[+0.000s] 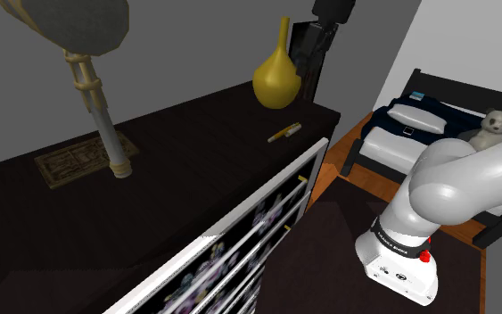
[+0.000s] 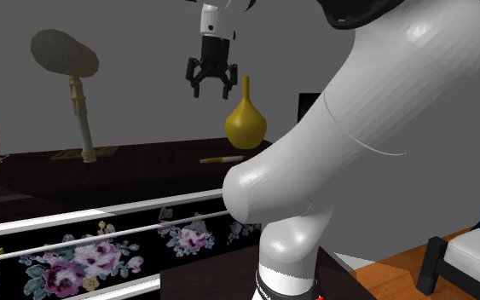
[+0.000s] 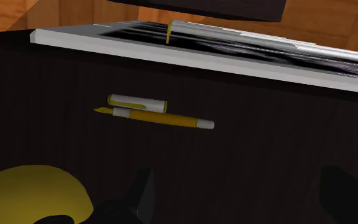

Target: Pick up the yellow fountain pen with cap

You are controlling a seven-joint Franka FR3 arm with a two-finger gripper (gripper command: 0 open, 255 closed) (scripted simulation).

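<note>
A yellow fountain pen [image 1: 284,133] with silver ends lies on the dark dresser top [image 1: 186,161], near its front edge. In the wrist view the pen [image 3: 161,117] lies flat, and its separate cap [image 3: 137,101] rests alongside, touching it. My black gripper [image 2: 211,85] hangs well above the pen [image 2: 222,158], open and holding nothing. The shoulder view has the gripper [image 1: 311,62] high up beside a yellow vase. Both fingers [image 3: 143,196] stand wide apart, with the pen farther out than their tips.
A yellow long-necked vase [image 1: 277,80] stands just behind the pen, close under the gripper. A tall lamp [image 1: 97,89] stands on a mat farther along the dresser. Floral drawer fronts [image 1: 240,259] jut out below the top. A bed [image 1: 427,125] lies beyond.
</note>
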